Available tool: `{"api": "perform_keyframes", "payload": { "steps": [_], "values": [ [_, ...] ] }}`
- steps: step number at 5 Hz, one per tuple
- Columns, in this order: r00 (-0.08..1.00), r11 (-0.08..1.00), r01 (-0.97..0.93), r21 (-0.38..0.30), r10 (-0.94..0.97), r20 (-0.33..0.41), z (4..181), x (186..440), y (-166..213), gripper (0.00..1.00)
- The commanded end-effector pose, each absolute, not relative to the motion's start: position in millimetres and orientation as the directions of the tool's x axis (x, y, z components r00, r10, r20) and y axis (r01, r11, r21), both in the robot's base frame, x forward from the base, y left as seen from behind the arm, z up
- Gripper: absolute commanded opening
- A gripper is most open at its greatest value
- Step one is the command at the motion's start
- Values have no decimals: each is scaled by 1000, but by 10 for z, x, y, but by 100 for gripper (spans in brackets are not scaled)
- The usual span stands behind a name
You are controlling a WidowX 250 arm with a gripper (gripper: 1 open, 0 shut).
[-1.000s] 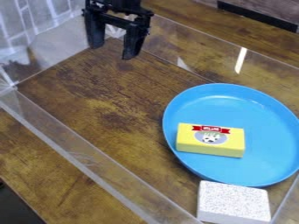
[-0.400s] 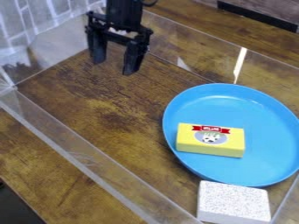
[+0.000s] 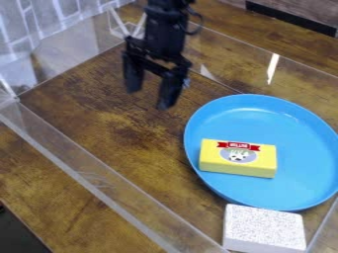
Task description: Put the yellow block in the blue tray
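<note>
The yellow block (image 3: pixel 238 157), a small bar with a red-and-white label and a little picture on top, lies flat inside the blue tray (image 3: pixel 297 124), towards its front-left part. The tray is a round shallow bright-blue plate on the wooden table at the right. My gripper (image 3: pixel 150 89) hangs over the wood to the upper left of the tray, fingers pointing down. Its jaws stand apart with nothing between them, and it is well clear of the block.
A white speckled sponge-like block (image 3: pixel 264 228) lies on the table just in front of the tray. Clear plastic walls (image 3: pixel 79 163) fence the wooden work area on the left and front, and another clear wall (image 3: pixel 251 54) runs behind.
The gripper has moved from the far back left down and to the right, closer to the tray's left rim. It stayed open. Block, tray and sponge have not moved.
</note>
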State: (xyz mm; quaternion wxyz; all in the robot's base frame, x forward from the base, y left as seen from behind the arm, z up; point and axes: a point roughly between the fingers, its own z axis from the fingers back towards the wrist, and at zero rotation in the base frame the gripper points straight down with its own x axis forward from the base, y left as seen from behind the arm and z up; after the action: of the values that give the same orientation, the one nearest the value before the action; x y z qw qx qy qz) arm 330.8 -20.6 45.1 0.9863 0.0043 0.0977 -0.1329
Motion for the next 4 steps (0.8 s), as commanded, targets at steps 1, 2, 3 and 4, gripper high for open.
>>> {"api": "perform_keyframes", "payload": {
  "steps": [1,2,3,4],
  "values": [
    [897,902,431,-5,-430,-104,602,3469,-541,100],
    [805,808,589,-7,-587,-87,583,3370,-781,100],
    [688,689,725,6,-723,-64,564,3244,-991,100],
    [661,661,750,13,-748,-54,565,3222,-1066,100]
  ]
}}
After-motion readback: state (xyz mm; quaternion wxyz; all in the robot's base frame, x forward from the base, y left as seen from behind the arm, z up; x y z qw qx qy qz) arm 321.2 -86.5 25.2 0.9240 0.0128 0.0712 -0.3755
